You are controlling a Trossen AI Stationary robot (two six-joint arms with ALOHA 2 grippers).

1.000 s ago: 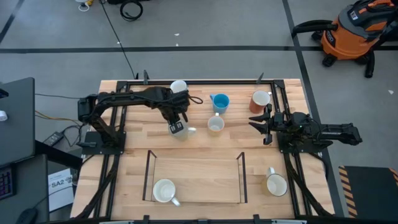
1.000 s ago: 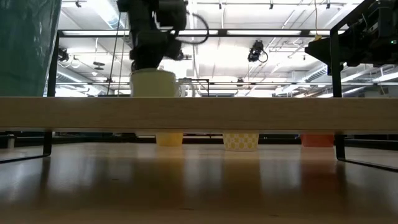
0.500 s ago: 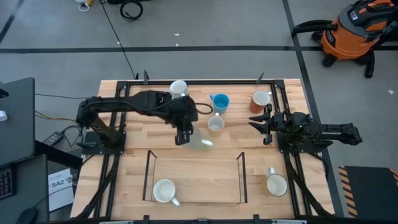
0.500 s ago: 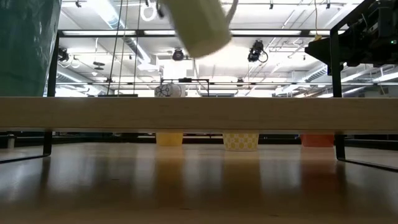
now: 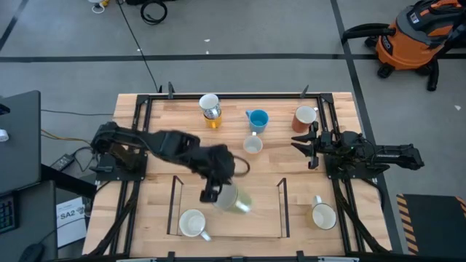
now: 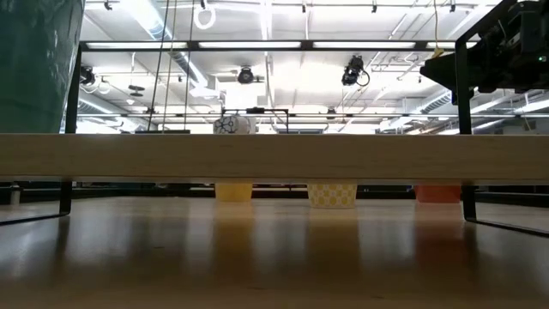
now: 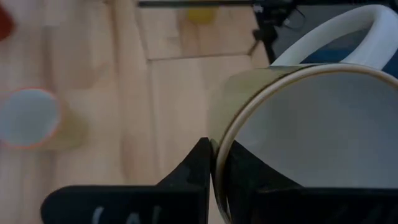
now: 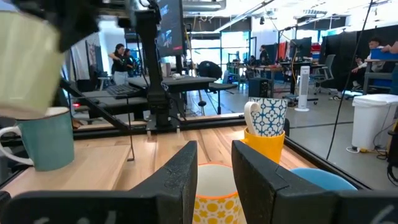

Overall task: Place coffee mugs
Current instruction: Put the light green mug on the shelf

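Observation:
My left gripper (image 5: 217, 193) is shut on a cream mug (image 5: 235, 199), which it holds in the air over the near middle of the table, between two black uprights (image 5: 175, 207). The mug fills the right part of the left wrist view (image 7: 311, 137). My right gripper (image 5: 309, 145) waits open at the right; beyond its fingers stands a white mug with a yellow pattern (image 5: 252, 145). A blue mug (image 5: 257, 118) and a red-brown mug (image 5: 303, 118) stand at the back. A white patterned mug (image 5: 209, 103) sits in an orange-yellow mug (image 8: 267, 148). A teal mug and a pale mug stand near the front edge. My left gripper pinches the cream mug's rim (image 7: 216, 146), on the side away from the handle (image 7: 376, 31). One finger (image 7: 249, 171) is inside the mug and the other (image 7: 198, 168) outside. The mug is lifted clear of the table and tilted.
The black uprights (image 5: 282, 207) carry a wooden board (image 6: 274, 156), which crosses the low view. Black frame posts stand at the table's back corners (image 5: 320, 109). An orange shop vacuum (image 5: 411, 36) stands on the floor beyond the table. People show far off in the room (image 8: 118, 59).
My left gripper has carried the cream mug from beside the orange-yellow mug toward the table's near edge and a little to the right. The mug has been lifted clear of the table, has tipped, and has risen out of the low view.

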